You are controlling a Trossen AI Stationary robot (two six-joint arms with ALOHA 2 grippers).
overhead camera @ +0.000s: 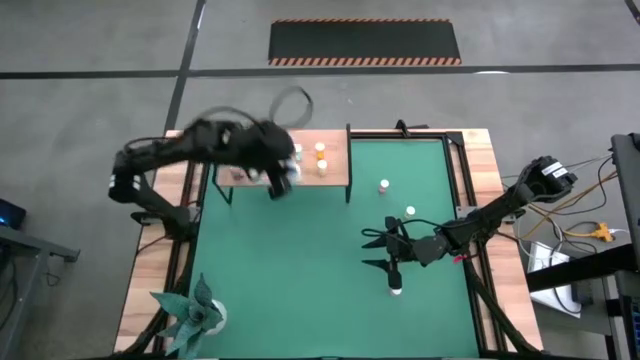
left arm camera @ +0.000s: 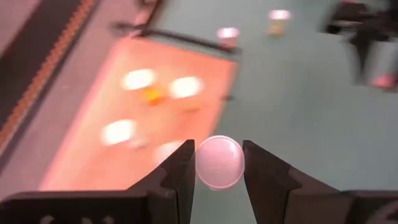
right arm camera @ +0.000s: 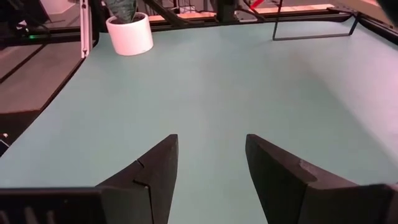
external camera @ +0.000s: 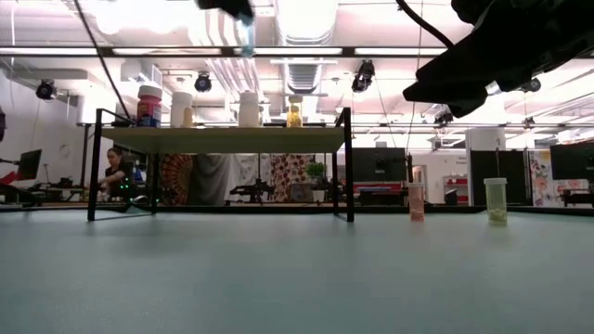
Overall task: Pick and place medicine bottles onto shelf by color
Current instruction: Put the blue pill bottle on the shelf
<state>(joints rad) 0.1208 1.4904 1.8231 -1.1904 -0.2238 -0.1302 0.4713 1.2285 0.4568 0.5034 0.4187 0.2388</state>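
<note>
From above, the green mat (overhead camera: 300, 260) on the desk (overhead camera: 490, 160) lies wide and mostly bare. The shelf (overhead camera: 335, 160) sits at its eleven o'clock corner, carrying several white-capped bottles (overhead camera: 320, 150). The left gripper (overhead camera: 280, 178) hangs over the shelf's near edge. The right gripper (overhead camera: 385, 250) reaches in from three o'clock toward mid-mat, fingers spread with nothing between them; one bottle (overhead camera: 396, 288) stands just beside it at six o'clock, and two more stand at one o'clock, a pink one (overhead camera: 384, 186) and a pale one (overhead camera: 410, 211).

At desk level, the shelf's bottles stand upright, caps up, long axes vertical; the pink and pale bottles (external camera: 496, 199) stand upright at three o'clock, with open mat before them.

Past the left wrist, the fingers (left arm camera: 180, 171) clamp a bottle's round white cap (left arm camera: 219, 162), held part-way apart by it, above the shelf's edge.

Past the right wrist, the fingers (right arm camera: 273, 162) stand well apart, empty, over bare mat; a white plant pot (right arm camera: 129, 34) sits far off.
</note>
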